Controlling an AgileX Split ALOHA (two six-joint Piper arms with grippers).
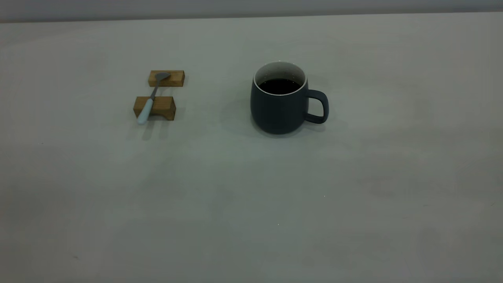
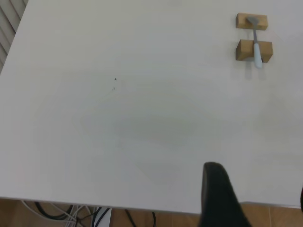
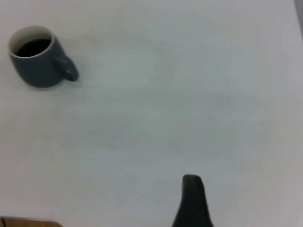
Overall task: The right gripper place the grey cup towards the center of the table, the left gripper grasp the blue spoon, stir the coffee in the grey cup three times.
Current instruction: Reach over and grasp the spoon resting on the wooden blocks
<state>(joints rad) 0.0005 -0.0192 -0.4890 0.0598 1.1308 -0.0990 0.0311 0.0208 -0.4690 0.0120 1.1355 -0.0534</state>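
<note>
Pale grey worktop [image 1: 251, 204] carries the grey cup [image 1: 279, 110] near its middle with dark coffee [image 1: 279, 85] inside and its handle turned to the right arm's side, while the blue spoon [image 1: 150, 101] lies across two wooden blocks [image 1: 155, 107] well apart on the left arm's side. Neither arm shows in the exterior view; each wrist view catches only one dark finger [image 2: 218, 198] [image 3: 191, 203] at the worktop's near edge, but both grippers stand open. For moving the cup, I judge the right gripper should approach from the handle side, grip firmly, and keep the cup level and slow so the coffee does not slop.
</note>
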